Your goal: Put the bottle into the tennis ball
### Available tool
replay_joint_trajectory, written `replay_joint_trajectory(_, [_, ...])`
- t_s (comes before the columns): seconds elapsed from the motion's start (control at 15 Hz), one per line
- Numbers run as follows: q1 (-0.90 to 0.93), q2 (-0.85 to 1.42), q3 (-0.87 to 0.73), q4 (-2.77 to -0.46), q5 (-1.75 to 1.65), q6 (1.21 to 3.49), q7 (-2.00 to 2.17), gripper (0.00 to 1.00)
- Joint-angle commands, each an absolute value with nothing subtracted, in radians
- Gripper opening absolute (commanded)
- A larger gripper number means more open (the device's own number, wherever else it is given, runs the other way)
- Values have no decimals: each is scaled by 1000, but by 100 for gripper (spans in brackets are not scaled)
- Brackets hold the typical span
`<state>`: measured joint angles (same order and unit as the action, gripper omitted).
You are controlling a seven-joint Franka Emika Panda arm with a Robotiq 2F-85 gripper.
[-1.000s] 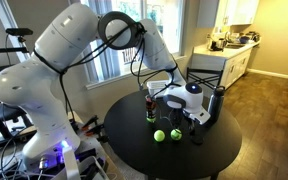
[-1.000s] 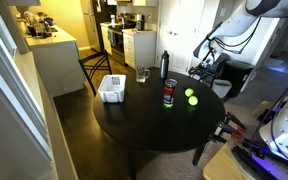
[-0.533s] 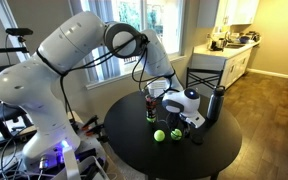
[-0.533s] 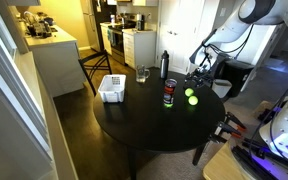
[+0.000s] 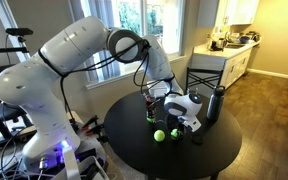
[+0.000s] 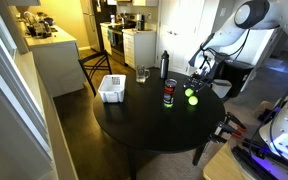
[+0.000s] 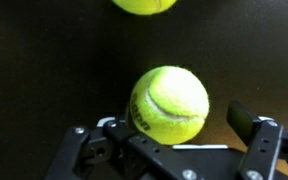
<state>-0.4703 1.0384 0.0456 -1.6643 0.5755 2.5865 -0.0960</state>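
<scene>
Daylight is admitted through the windows [image 5: 134, 20] in an exterior view, and the panes are bright but still show greenery outside. Little detail is resolved on the black table [image 5: 134, 150]. In an exterior view the kitchen [image 6: 124, 30] at the back is lit warmly, while the near wall [image 6: 4, 90] is left dim and soft. Both exterior views are coarse. In the wrist view the tennis ball [image 7: 169, 103] is brightly lit against a nearly black ground. Its felt is slightly blurred, and a second ball [image 7: 144, 4] is cropped by the top edge.
</scene>
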Motion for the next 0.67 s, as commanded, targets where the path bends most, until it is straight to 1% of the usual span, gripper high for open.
replay_joint_trajectory(0.0, [-485,1043,43,-1634,557,2506,-80,73])
replay_joint_trajectory(0.13, [-489,1041,42,-1628,564,2491,-87,59])
replay_joint_trajectory(0.33, [-496,1036,42,-1619,570,2477,-90,41])
replay_joint_trajectory(0.6, [-508,1022,50,-1619,582,2486,-101,39])
